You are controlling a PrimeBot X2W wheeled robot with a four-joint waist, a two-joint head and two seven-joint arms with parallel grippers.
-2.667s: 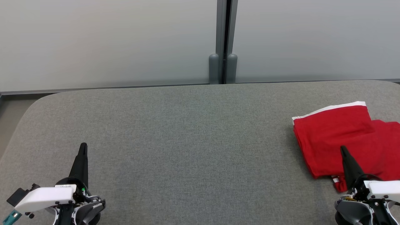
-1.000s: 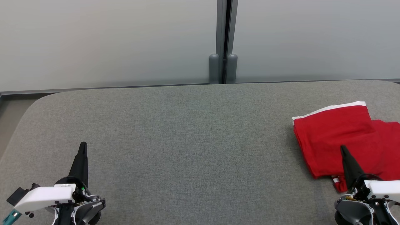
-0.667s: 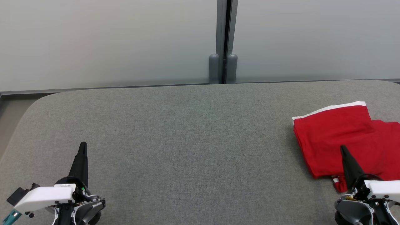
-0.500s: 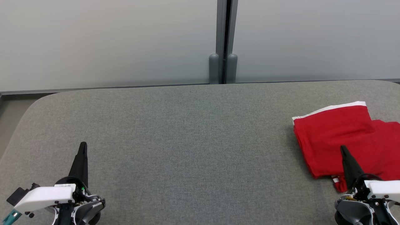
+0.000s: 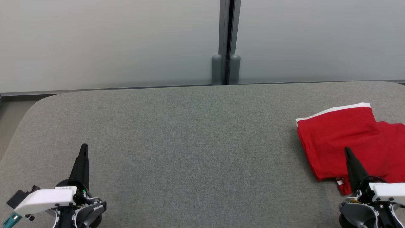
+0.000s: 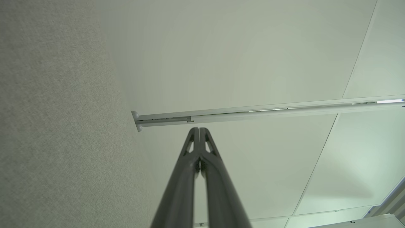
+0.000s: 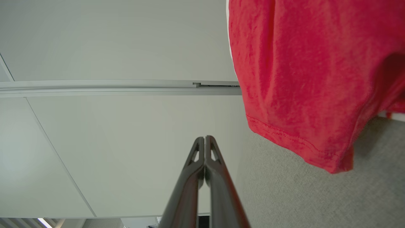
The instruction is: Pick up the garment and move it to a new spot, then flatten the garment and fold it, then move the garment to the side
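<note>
The garment point(image 5: 341, 139) is red with a white band along its far edge. It lies folded on the grey padded table point(image 5: 190, 142) at the far right, partly cut off by the head view's edge. My right gripper point(image 5: 347, 150) is shut and empty, its tip showing in front of the garment's near part. In the right wrist view the garment point(image 7: 303, 79) fills the upper right beside the shut right gripper point(image 7: 205, 138). My left gripper point(image 5: 84, 147) rests shut and empty at the table's near left, and its fingers point(image 6: 199, 129) press together in the left wrist view.
A pale partition wall point(image 5: 110, 41) with a dark vertical post point(image 5: 226, 41) rises right behind the table's far edge. The table's rounded left corner point(image 5: 28, 110) drops off toward the floor.
</note>
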